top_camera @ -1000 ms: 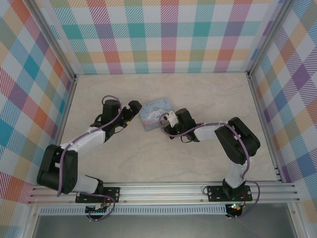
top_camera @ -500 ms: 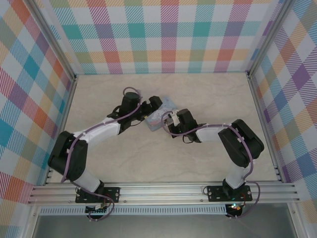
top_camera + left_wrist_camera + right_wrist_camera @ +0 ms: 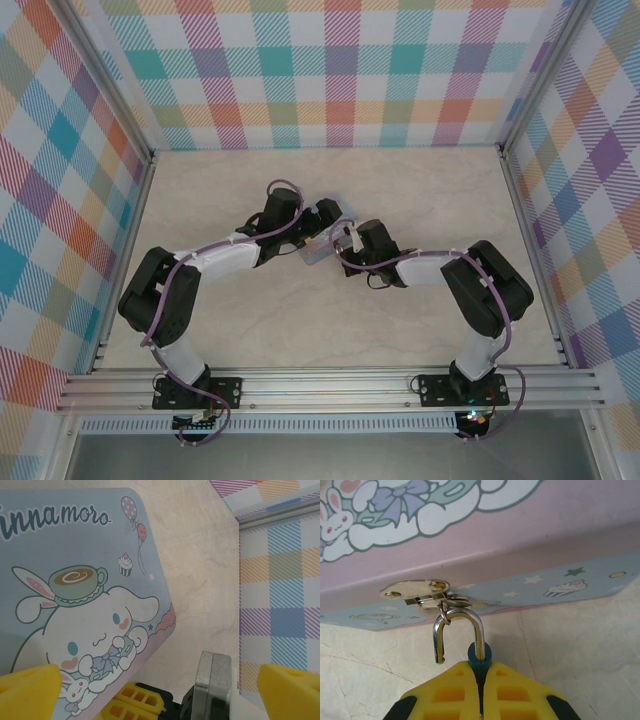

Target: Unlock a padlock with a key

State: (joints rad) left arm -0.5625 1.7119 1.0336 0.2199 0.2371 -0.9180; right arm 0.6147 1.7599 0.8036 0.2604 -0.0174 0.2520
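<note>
Padlock (image 3: 480, 656), gripped by right end effector (image 3: 480, 676), beside tin (image 3: 530, 540)

Padlock (image 3: 480, 655): small blue body, mostly hidden, pinched upright in the closed right gripper (image 3: 480, 677). Silver shackle (image 3: 462, 614) is open: right leg seated in the body, left leg's tip hanging free. The shackle loops through the hasp (image 3: 417, 591) ring on the tin's (image 3: 520, 540) front edge.

This was a lab-style robot test cell, not a home: a marble-look tabletop (image 3: 400, 320) was boxed in by pastel plaid panels (image 3: 340, 70) on aluminium framing (image 3: 330, 385), with a left arm (image 3: 215, 255) and a right arm (image 3: 425, 263) bolted to its near rail.
</note>
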